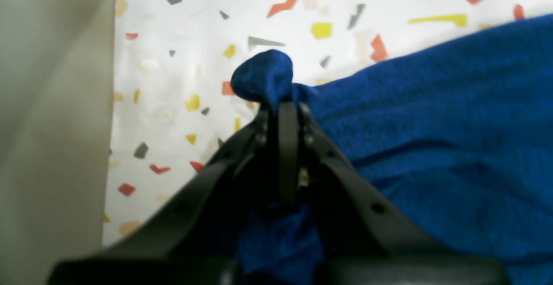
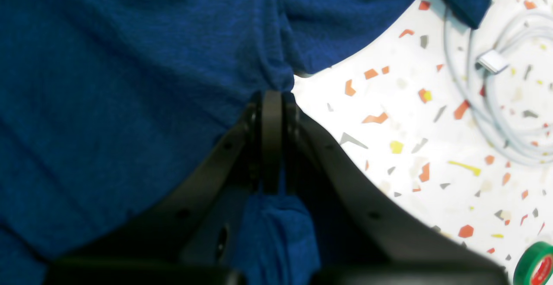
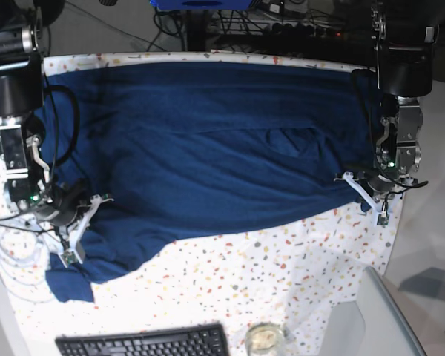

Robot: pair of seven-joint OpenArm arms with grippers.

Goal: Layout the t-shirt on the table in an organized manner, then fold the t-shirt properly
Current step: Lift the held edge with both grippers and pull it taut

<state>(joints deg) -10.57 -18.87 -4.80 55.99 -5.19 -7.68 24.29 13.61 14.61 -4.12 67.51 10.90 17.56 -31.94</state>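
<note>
Navy fabric of the t-shirt [image 3: 208,148] lies spread wide across the speckled bench [image 3: 282,274], its far hem running close along the bench's far edge and its near hem sagging in an uneven curve between the two arms. Clamped together on a pinch of that cloth, the left tool [image 1: 283,103] holds a corner right at the shirt's edge; a small knob of fabric bulges just past its tips and more cloth is bunched behind them, between the black fingers. To that tool's left lies a strip of bare terrazzo cloth, then the bench's own edge with a plain grey surface [image 1: 52,125] beyond it, so little room remains on that side; ahead of the tips the bench is open. The right tool [image 2: 272,99] is likewise shut on the t-shirt, gripping a gathered fold at the hem, with fabric filling everything to its left and ahead. To its right the bench shows bare, though a coil of white cable [image 2: 497,103] lies near on that side and a green tape roll [image 2: 535,263] sits close behind it. A loose flap, perhaps a sleeve, trails toward the bench's near side beside the right tool, and a keyboard [image 3: 144,343] rests at the near edge
</note>
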